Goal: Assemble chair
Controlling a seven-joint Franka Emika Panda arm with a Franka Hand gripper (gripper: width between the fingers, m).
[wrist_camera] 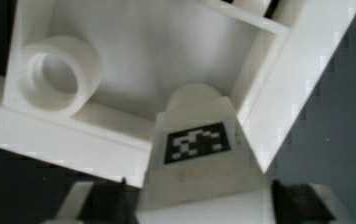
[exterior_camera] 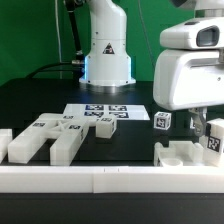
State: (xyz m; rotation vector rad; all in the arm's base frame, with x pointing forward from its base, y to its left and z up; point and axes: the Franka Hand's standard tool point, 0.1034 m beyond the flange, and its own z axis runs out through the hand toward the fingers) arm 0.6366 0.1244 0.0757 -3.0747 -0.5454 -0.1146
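Observation:
My gripper (exterior_camera: 203,125) hangs low at the exterior view's right. Its jaws stand on either side of a white chair piece (exterior_camera: 213,141) that carries a black-and-white tag. In the wrist view that tagged piece (wrist_camera: 196,112) fills the space between the dark fingers (wrist_camera: 97,202), and my gripper (wrist_camera: 201,208) is still open, just closing on it. Just left of it lies a larger white chair part (wrist_camera: 59,72) with a round hole, which shows as a low frame (exterior_camera: 182,155) in the exterior view. A small tagged block (exterior_camera: 162,121) stands just to the left of the gripper.
More white chair pieces (exterior_camera: 48,135) lie at the exterior view's left, one short block (exterior_camera: 18,143) nearest the edge. The marker board (exterior_camera: 105,112) lies flat in the middle. The long white border rail (exterior_camera: 100,181) runs along the front. The robot base (exterior_camera: 107,50) stands behind.

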